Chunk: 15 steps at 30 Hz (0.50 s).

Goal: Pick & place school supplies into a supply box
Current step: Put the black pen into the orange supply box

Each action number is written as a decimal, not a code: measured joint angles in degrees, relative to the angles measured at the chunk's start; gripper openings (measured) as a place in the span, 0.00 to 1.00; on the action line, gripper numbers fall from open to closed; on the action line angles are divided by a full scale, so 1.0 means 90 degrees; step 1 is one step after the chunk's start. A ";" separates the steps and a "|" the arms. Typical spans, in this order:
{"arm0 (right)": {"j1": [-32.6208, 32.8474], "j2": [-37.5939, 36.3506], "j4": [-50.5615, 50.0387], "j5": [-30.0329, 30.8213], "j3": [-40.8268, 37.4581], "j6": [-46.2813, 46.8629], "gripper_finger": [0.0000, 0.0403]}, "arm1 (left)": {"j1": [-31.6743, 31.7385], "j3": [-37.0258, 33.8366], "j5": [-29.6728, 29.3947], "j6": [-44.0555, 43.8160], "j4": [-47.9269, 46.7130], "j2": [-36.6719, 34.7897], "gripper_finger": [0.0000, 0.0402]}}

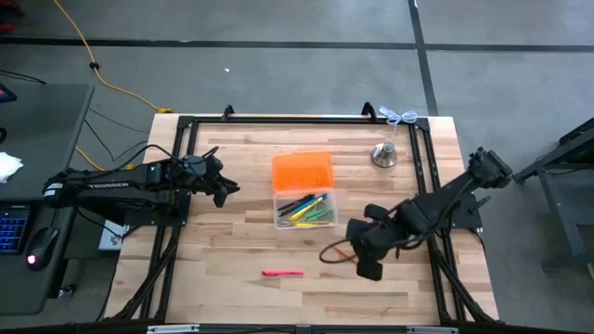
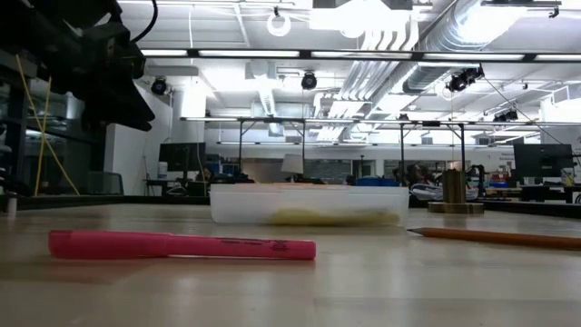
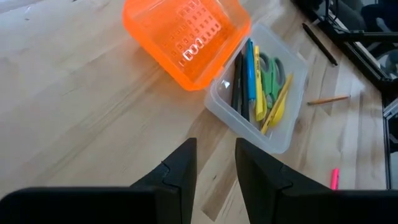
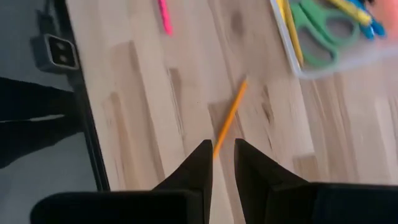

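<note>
Hovering over the right-near part of the table, the right gripper pointed down toward the wooden pencil, which lay loose on the butcher-block table just near-right of the supply box; its fingers stood a narrow gap apart with nothing between them, the pencil's end showing just beyond the tips in the right wrist view, not yet grasped. The supply box, a clear plastic case with its orange lid swung open on the far side, sat about mid-table. Inside it lay a yellow marker, a blue pen, a dark pen, another yellow stick and the green-handled scissors, all lengthwise in the tray. Three supplies remained outside: the wooden pencil, a black pen and a pink marker, which rested alone on the near side of the table, well apart from the box. By my reckoning most of the job was done, with three picks and placements left, and perhaps the lid to close if that counts. The left gripper waited off the left side of the box, raised clear of the wood, its fingers parted slightly and empty. A silver bell-shaped object stood at the far right, not part of the set. Next step, as judged: lower onto the pencil and close.
</note>
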 joint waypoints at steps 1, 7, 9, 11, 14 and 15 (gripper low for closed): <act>0.0098 0.0000 -0.0103 0.0070 0.0000 0.0176 0.11 | 0.0000 0.0000 0.0000 -0.0062 0.0000 0.0000 0.35; 0.0647 0.0000 -0.0854 0.0438 0.0000 0.1374 0.11 | 0.0000 -0.0001 0.0000 -0.0105 0.0000 0.0000 0.35; 0.0822 0.0000 -0.1137 0.0572 0.0000 0.1857 0.11 | 0.0000 -0.0001 0.0000 -0.0112 0.0000 0.0000 0.35; 0.0959 0.0000 -0.1399 0.0655 0.0000 0.2345 0.11 | 0.0000 0.0001 0.0000 -0.0122 0.0000 0.0000 0.35; 0.1130 -0.0023 -0.1704 0.0675 0.0000 0.2891 0.11 | 0.0000 -0.0001 -0.0002 -0.0122 0.0000 0.0000 0.35; 0.1164 -0.0046 -0.1739 0.0680 0.0000 0.3017 0.11 | 0.0000 -0.0001 -0.0001 -0.0119 0.0000 0.0000 0.35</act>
